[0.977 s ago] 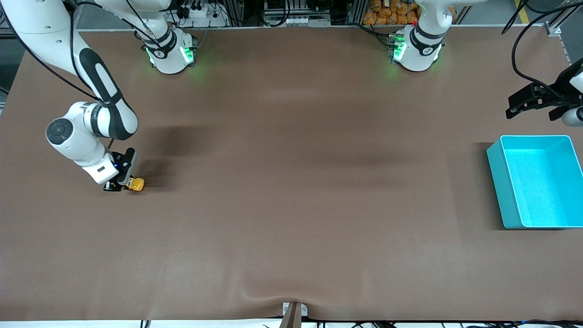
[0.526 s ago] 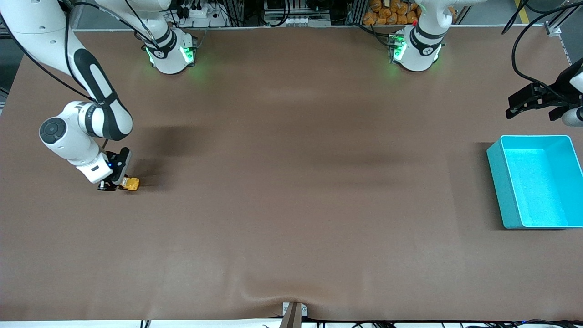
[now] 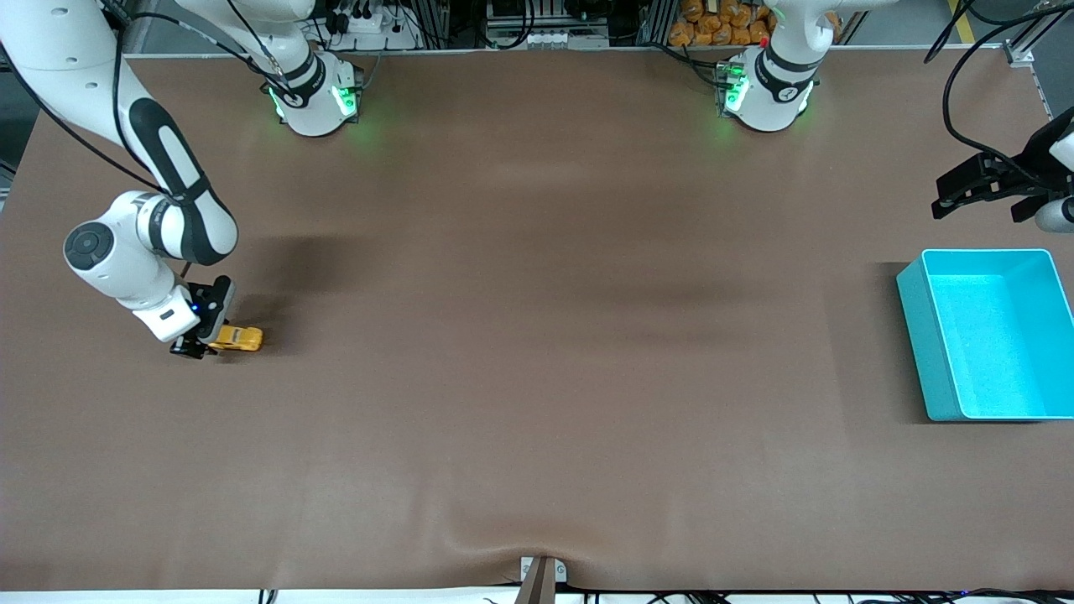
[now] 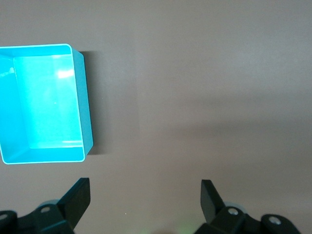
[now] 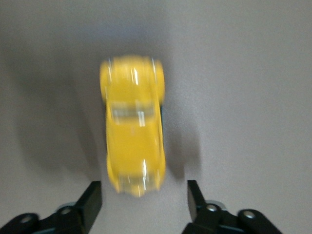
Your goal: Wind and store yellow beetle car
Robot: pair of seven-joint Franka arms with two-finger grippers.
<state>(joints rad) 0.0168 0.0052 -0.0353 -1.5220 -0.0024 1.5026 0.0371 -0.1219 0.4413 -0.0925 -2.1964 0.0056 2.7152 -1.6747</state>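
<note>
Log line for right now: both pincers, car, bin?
right pincer: open, at yellow beetle car, released on table | left pincer: open, waiting near turquoise bin | bin: empty

We see a yellow beetle car [image 5: 133, 127] with a glossy, smooth plastic-looking shell that catches bright highlights. The desk [image 3: 537, 352] is covered in a matt brown sheet with slight wrinkles, and the turquoise bin [image 3: 923, 361] looks like smooth plastic with a soft sheen.
</note>
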